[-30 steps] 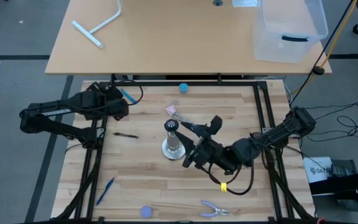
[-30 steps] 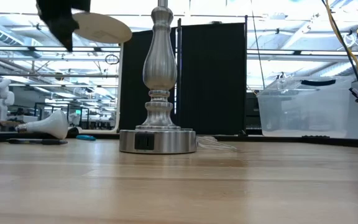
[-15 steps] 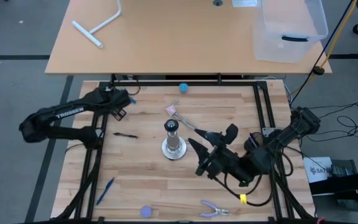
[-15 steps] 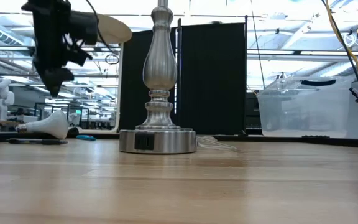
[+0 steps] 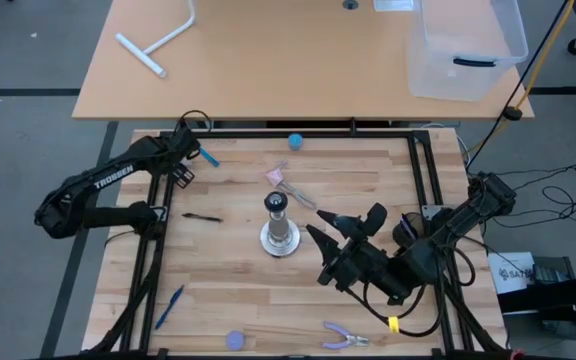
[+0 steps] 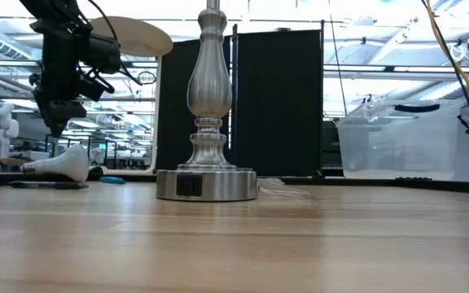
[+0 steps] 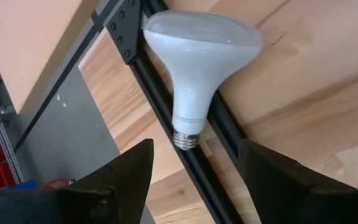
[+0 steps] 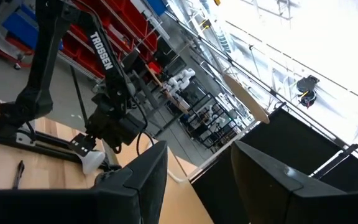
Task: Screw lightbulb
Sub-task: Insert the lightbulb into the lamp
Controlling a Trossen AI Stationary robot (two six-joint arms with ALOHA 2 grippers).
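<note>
The white lightbulb lies on its side at the table's far left corner, its globe and silvery screw neck resting along the black frame rail. In the low view the lightbulb shows with its neck pointing left. My left gripper hangs open just above it, tilted down, a finger on either side of the neck without touching; in the high view the left gripper hides the bulb. The silver lamp stand stands mid-table. My right gripper is open and raised, right of the stand.
A small blue ball lies by the far edge. A black pen, a blue pen, a purple disc and pliers lie about the table. A clear bin sits on the far desk.
My left gripper has swung toward the table's far edge and come down over the lightbulb, tipping further downward. My right gripper has drawn back from the lamp stand toward the table's right edge. The bulb and the stand have not moved.
</note>
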